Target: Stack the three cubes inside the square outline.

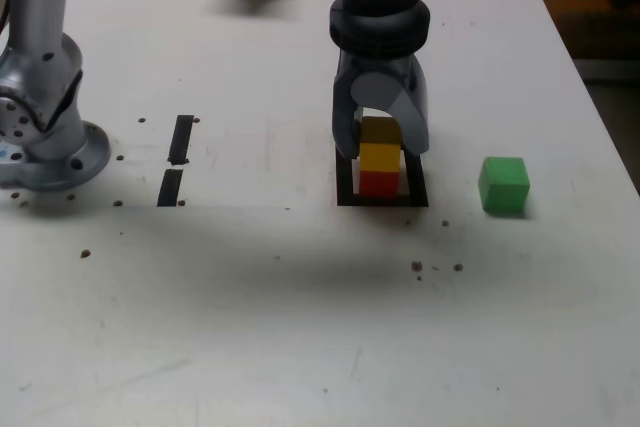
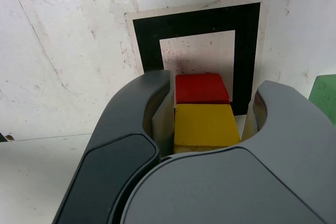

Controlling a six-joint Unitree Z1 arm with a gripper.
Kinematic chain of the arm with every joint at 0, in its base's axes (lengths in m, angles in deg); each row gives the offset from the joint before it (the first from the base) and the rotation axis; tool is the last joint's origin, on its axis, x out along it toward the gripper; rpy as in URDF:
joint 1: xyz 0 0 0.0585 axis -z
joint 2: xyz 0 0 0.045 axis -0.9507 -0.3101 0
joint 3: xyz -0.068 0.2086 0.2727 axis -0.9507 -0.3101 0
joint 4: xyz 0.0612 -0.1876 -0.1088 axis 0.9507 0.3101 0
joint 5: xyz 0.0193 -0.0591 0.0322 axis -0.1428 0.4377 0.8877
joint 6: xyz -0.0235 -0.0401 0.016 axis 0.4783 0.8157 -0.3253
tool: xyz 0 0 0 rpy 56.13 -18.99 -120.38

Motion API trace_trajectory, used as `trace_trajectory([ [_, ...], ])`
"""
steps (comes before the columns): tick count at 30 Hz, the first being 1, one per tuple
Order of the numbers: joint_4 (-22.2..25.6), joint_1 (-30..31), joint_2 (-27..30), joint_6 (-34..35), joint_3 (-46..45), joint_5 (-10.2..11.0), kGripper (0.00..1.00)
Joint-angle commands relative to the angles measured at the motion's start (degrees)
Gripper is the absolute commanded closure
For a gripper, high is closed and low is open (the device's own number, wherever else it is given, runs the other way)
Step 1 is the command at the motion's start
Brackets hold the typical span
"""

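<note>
Cubes number three: one yellow cube sits atop one red cube inside the single square outline, and one green cube lies apart at the exterior view's right. The gripper straddles the yellow cube with a sliver of gap at one finger; whether it grips, I cannot tell. Two black tape bars lie well left.

Two short black tape bars are laid end to end on the scuffed, speckled white table.

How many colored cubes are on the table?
3. The red cube sits inside the square outline, the yellow cube is stacked on it between the gripper fingers, and the green cube sits alone toward the exterior view's right.
</note>
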Motion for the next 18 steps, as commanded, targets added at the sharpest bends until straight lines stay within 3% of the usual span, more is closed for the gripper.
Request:
trace_trajectory([
  [1,0.0,-0.1,-0.2,-0.1,-0.5,0.2,0.38],
  [9,2.0,-0.1,2.5,-0.3,-1.5,1.5,0.14],
  [14,5.7,0.0,4.8,0.6,-1.1,3.4,0.06],
  [18,10.3,1.2,7.1,1.9,1.1,6.2,0.04],
])
